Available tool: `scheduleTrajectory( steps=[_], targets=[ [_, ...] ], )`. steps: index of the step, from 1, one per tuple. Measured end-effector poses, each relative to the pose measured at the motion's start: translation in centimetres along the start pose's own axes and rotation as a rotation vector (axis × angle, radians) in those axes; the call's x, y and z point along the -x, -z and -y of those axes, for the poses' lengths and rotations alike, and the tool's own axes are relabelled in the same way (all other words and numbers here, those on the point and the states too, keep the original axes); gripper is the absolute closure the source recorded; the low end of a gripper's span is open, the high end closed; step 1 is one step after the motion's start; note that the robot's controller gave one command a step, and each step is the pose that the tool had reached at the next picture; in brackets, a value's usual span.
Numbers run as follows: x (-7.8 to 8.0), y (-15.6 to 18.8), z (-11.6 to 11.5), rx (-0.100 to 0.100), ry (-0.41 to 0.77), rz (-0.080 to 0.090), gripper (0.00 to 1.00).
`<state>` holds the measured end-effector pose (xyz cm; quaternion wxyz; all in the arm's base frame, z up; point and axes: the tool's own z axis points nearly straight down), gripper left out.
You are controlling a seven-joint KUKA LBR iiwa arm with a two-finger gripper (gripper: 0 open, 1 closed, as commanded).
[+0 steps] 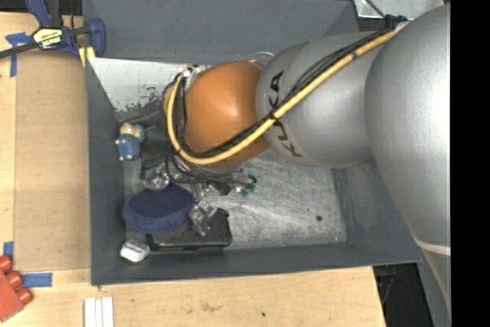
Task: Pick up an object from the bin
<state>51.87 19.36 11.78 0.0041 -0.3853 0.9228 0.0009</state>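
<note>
My gripper is low in the bin's left half, mostly hidden under the arm's orange cover. Right beside it, to the lower left, lies a dark blue round pad. A flat black rectangular thing lies just below the gripper along the bin's front wall, partly under the pad. A small blue and tan figure stands near the left wall, apart from the gripper. I cannot make out whether anything is gripped.
A small white and grey thing sits in the front left corner. A tiny green piece lies just right of the gripper. The arm covers the bin's back right; bare floor shows at the front right.
</note>
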Motion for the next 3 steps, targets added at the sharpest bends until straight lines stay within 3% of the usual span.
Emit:
scheduleTrajectory(
  steps=[1, 2, 3],
  targets=[
    [0.0, 0.1, 0.1, -0.001, 0.000, -0.004, 1.00],
    [0.9, 3.9, 2.2, -0.001, 0.246, -0.001, 1.00],
    [1.9, 10.4, 1.7, -0.003, 0.238, 0.002, 1.00]
  ],
)
